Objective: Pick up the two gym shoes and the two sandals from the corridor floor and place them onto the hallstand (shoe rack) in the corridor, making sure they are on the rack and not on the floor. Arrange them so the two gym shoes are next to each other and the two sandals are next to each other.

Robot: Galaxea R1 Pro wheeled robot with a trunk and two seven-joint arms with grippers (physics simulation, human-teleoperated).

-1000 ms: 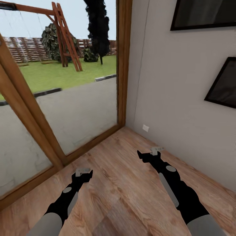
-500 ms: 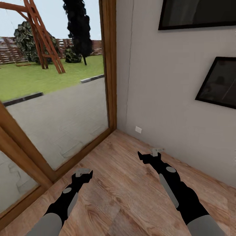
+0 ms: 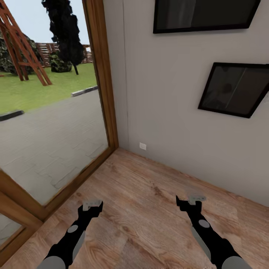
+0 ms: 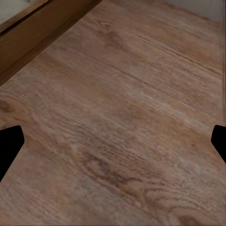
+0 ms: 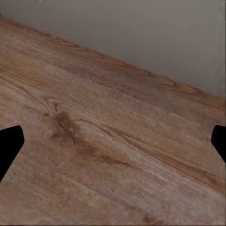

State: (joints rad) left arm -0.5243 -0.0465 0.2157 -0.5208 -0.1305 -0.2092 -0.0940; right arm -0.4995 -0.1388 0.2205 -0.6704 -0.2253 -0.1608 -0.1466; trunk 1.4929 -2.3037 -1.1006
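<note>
Both grippers, left (image 3: 92, 204) and right (image 3: 191, 199), spread empty over bare corridor floor (image 3: 145, 194); shoes unsighted, so nearer arm undecidable.

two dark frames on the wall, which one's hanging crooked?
The lower frame, to the right above the right gripper: its edges slant against the wall. The upper frame hangs more nearly level and is cut off by the picture's top.

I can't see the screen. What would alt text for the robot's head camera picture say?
Two black robot arms reach over a bare wood-plank floor in a room corner, the left gripper and right gripper both empty. A wood-framed glass door shows a paved yard and lawn outside. Two dark framed pictures hang on the grey wall.
</note>
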